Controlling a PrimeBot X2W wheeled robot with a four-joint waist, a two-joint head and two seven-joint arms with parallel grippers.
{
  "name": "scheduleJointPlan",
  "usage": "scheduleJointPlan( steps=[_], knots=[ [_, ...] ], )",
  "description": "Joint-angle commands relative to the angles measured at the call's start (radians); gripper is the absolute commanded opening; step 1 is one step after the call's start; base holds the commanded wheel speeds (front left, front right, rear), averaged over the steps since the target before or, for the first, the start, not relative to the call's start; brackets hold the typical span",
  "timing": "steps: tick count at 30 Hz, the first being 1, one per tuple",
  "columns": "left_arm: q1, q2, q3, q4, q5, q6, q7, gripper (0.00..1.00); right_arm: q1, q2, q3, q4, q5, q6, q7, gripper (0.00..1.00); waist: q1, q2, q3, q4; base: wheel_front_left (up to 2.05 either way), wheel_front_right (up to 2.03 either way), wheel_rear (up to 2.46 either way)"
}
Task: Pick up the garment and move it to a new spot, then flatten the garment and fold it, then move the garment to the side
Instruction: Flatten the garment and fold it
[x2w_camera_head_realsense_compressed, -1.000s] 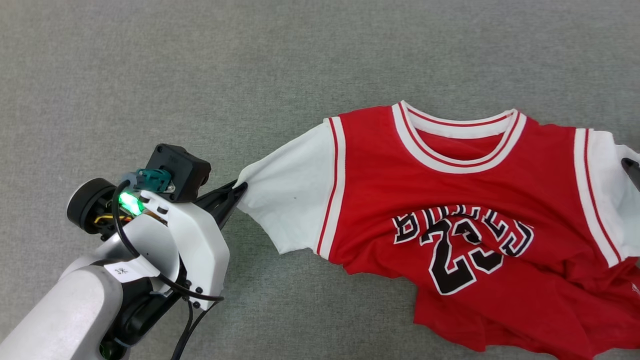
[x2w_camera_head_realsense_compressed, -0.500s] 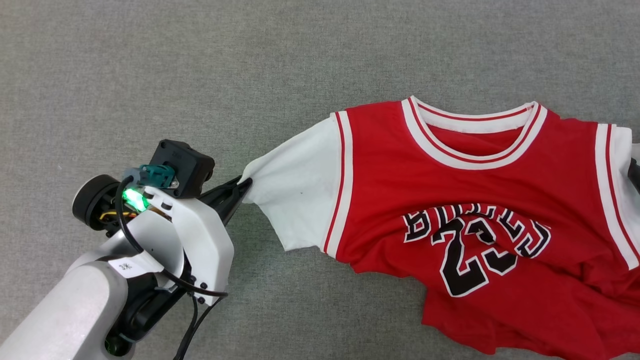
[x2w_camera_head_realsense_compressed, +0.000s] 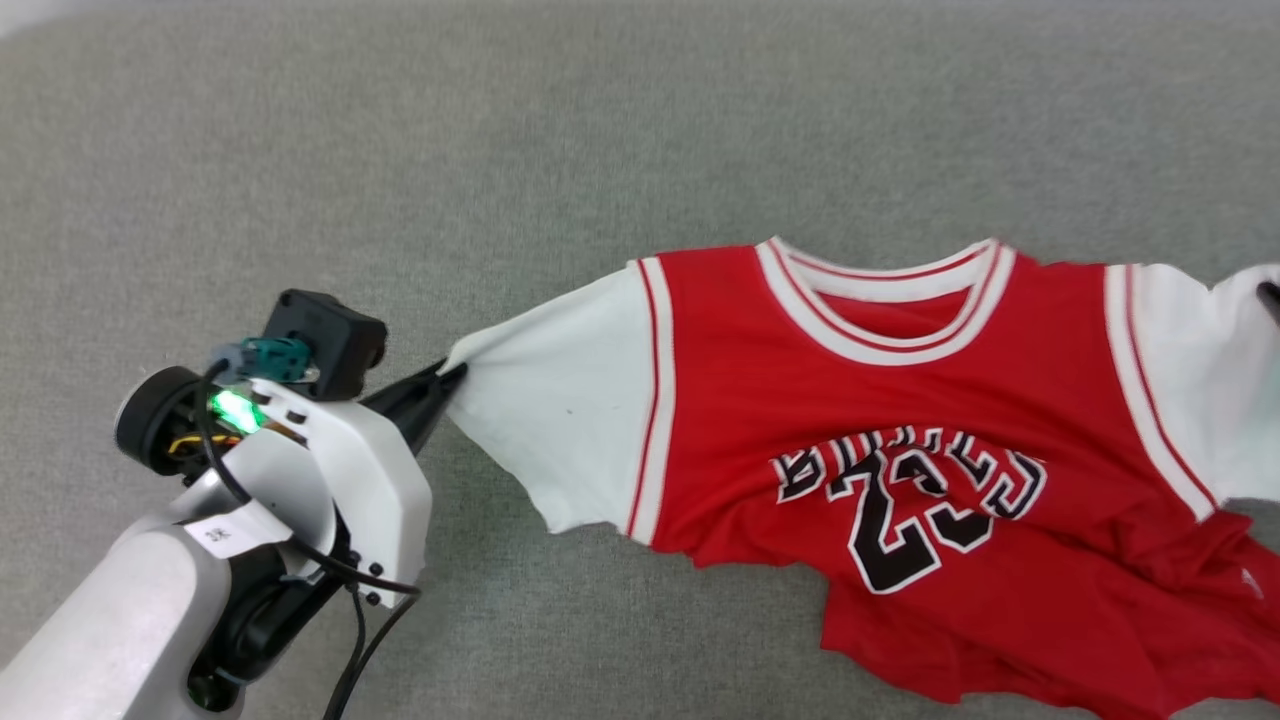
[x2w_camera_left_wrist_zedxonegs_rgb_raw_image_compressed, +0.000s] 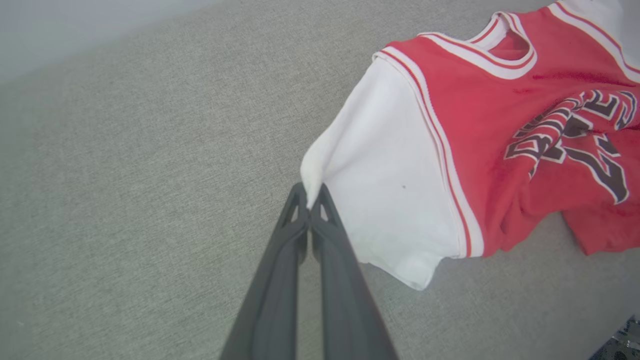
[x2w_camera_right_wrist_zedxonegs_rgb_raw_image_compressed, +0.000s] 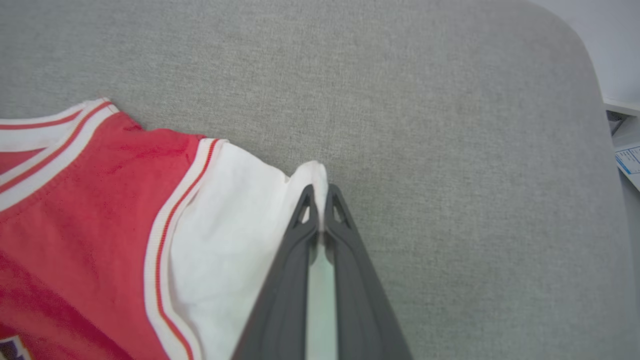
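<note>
Spread front-up on the grey bench (x2w_camera_head_realsense_compressed: 300, 150), collar away from the robot, lower hem rumpled: red jersey (x2w_camera_head_realsense_compressed: 900, 400). Pinched at the tip of the white sleeve on the robot's left by the left fingers (x2w_camera_left_wrist_zedxonegs_rgb_raw_image_compressed: 295, 235), closed tight on the cloth, sleeve drawn to a point. Gripped likewise at the other white sleeve's edge by the right fingers (x2w_camera_right_wrist_zedxonegs_rgb_raw_image_compressed: 302, 232), pressed together on a fold.
</note>
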Motion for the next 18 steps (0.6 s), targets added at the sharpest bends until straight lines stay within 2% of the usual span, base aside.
scheduleJointPlan(
  steps=[1,10,18],
  knots=[
    [0.018,0.007,0.012,0.003,-0.002,0.007,-0.015,0.00,-0.014,-0.006,-0.010,-0.014,0.012,-0.001,-0.015,0.00,0.0000,0.0000,-0.050,-0.018,0.00,0.00,0.00],
    [0.051,0.029,0.072,-0.009,0.001,0.030,-0.090,0.00,-0.017,-0.040,-0.062,-0.124,0.026,-0.001,-0.080,0.00,0.0000,0.0000,-0.182,-0.047,0.00,0.00,0.00],
    [0.043,0.040,0.145,-0.045,0.016,0.061,-0.175,0.00,-0.009,-0.028,-0.112,-0.232,0.049,-0.001,-0.056,0.00,0.0000,0.0000,-0.258,-0.062,0.00,0.00,0.00]
  ],
)
